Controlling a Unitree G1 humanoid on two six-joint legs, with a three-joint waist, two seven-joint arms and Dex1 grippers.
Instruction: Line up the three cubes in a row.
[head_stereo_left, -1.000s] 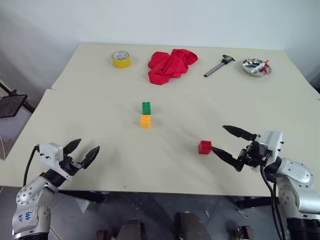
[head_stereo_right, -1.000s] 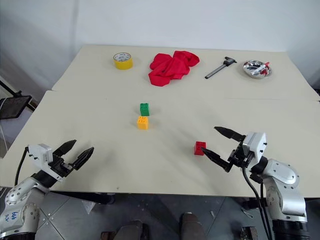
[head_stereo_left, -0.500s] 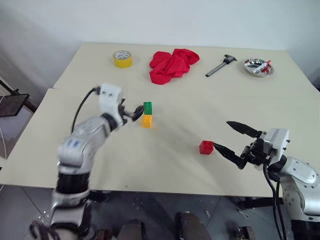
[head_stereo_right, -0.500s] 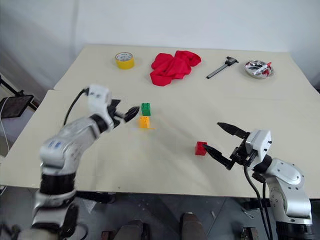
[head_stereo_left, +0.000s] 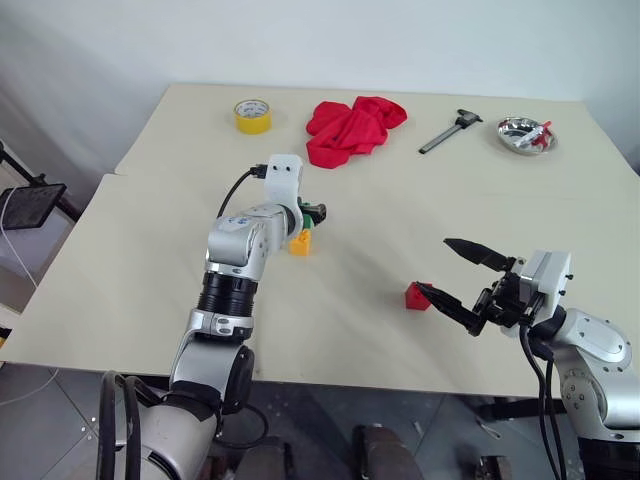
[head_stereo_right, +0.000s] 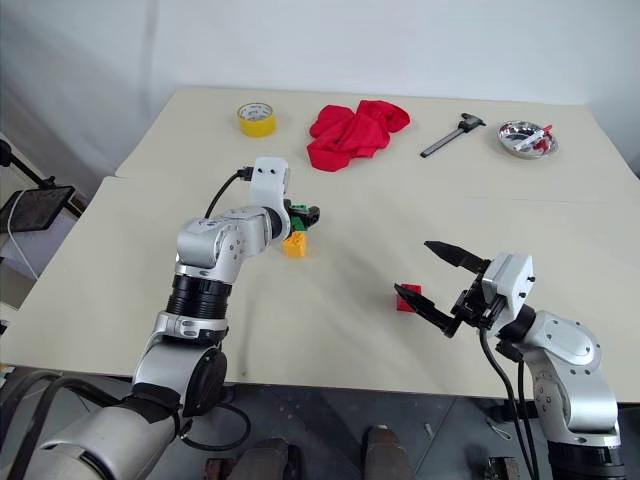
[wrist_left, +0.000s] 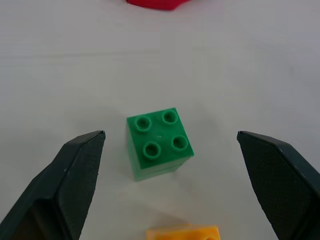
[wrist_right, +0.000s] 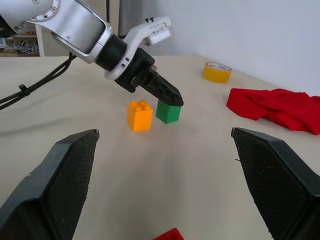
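The green cube (wrist_left: 159, 140) sits on the beige table (head_stereo_left: 150, 260), with the orange-yellow cube (head_stereo_left: 299, 243) just in front of it, a small gap between them. My left gripper (wrist_left: 170, 134) is open and hangs over the green cube, one finger on each side, not touching it. The red cube (head_stereo_left: 416, 296) lies apart toward the front right. My right gripper (head_stereo_left: 433, 264) is open just right of the red cube, its lower fingertip close to it, nothing held. The right wrist view shows the left gripper's fingers (wrist_right: 162, 90) above the green cube.
Along the table's far side lie a yellow tape roll (head_stereo_left: 252, 115), a crumpled red cloth (head_stereo_left: 355, 128), a dark caliper-like tool (head_stereo_left: 445, 131) and a metal dish (head_stereo_left: 526, 135). A seam runs across the table behind the cubes.
My left arm has swung from the table's front left edge forward and to the right, over the green cube. The right gripper has stayed beside the red cube. The cubes have not moved.
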